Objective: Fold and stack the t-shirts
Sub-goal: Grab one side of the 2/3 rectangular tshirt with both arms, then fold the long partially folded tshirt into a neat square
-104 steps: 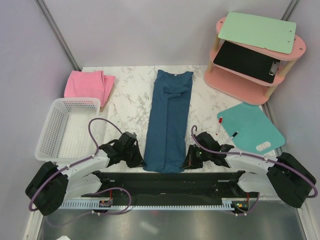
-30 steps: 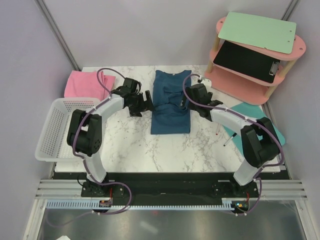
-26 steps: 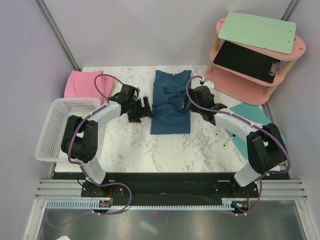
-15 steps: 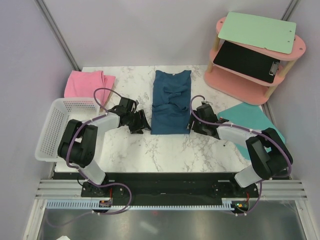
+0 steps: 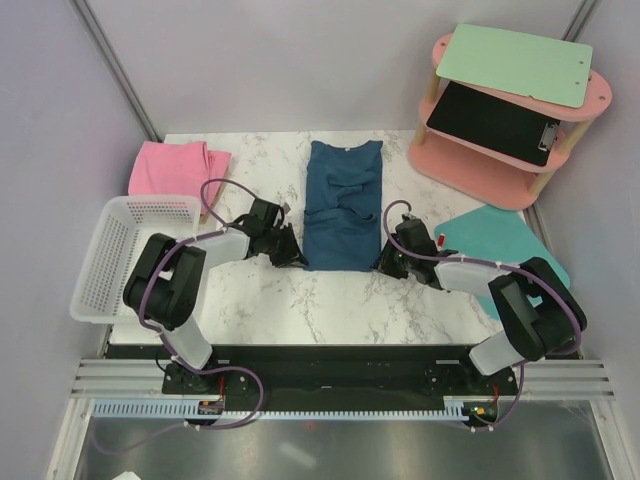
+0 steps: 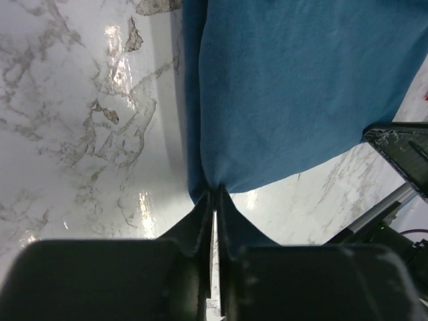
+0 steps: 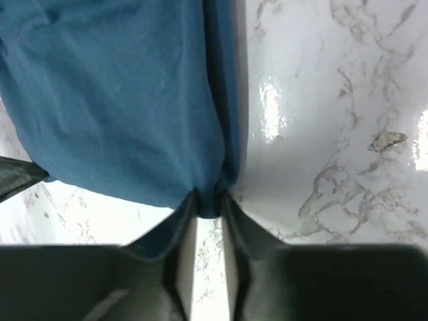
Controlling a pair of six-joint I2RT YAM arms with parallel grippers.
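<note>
The dark teal-blue t-shirt (image 5: pixel 342 205) lies with its near third folded up on the marble table, collar at the far end. My left gripper (image 5: pixel 296 259) is shut on its near left corner (image 6: pixel 212 180). My right gripper (image 5: pixel 384 264) is closing on its near right corner (image 7: pixel 208 200). Both are at the folded edge low at the table. The pink t-shirt (image 5: pixel 176 170) lies folded at the far left, away from both grippers.
A white basket (image 5: pixel 112 258) stands at the left. A pink three-tier shelf (image 5: pixel 505 180) with clipboards stands at the far right. A turquoise mat (image 5: pixel 495 240) and a red marker (image 5: pixel 439 240) lie behind and under the right arm.
The long shirt had its near third folded up, its near end carried to about the middle. Both grippers then came back toward me and began to close on the near corners of the folded edge.
</note>
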